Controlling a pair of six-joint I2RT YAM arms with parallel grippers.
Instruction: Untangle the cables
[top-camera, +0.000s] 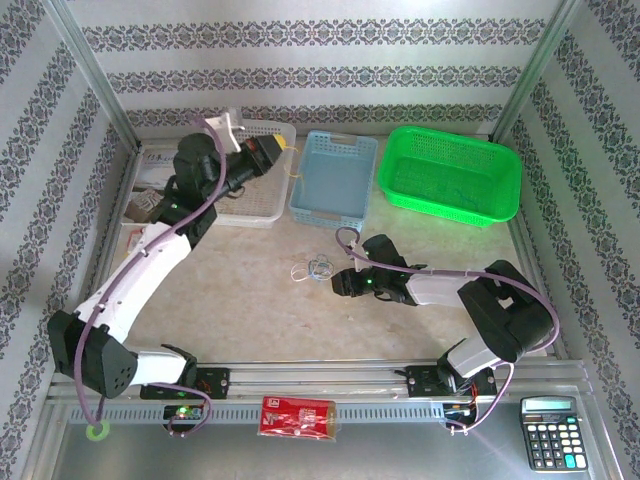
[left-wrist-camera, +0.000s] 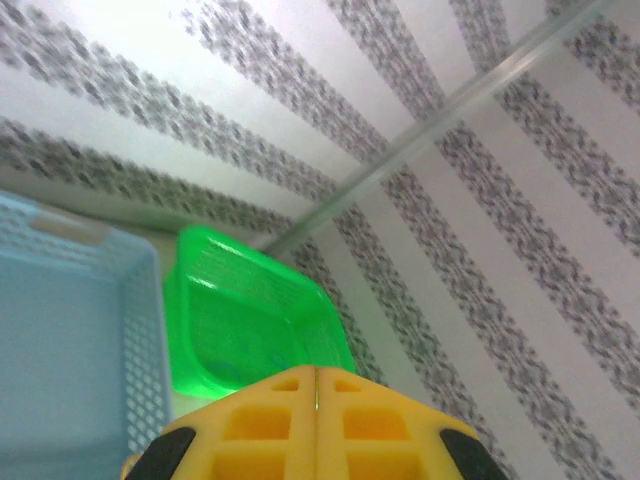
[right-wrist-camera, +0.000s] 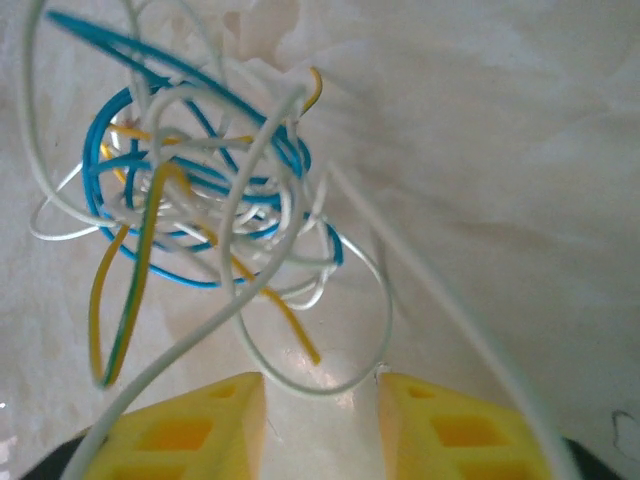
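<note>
The cables (top-camera: 315, 268) lie in a small tangle of white, blue and yellow strands on the table's middle; the right wrist view shows the tangle (right-wrist-camera: 190, 190) close up. My right gripper (top-camera: 340, 285) is low on the table just right of it. Its jaws (right-wrist-camera: 320, 385) are open, with a white loop (right-wrist-camera: 330, 385) lying between the yellow fingertips. My left gripper (top-camera: 283, 152) is raised at the back, between the white and blue baskets. It (left-wrist-camera: 316, 372) is shut, with a thin yellow-green strand (left-wrist-camera: 317, 392) pinched in the seam. A fine strand (top-camera: 296, 178) hangs below it.
A blue basket (top-camera: 333, 177) and a green basket (top-camera: 450, 175) stand along the back. A white basket (top-camera: 255, 195) sits at the back left beside some papers. A calculator (top-camera: 545, 432) and a red packet (top-camera: 298, 415) lie on the near ledge.
</note>
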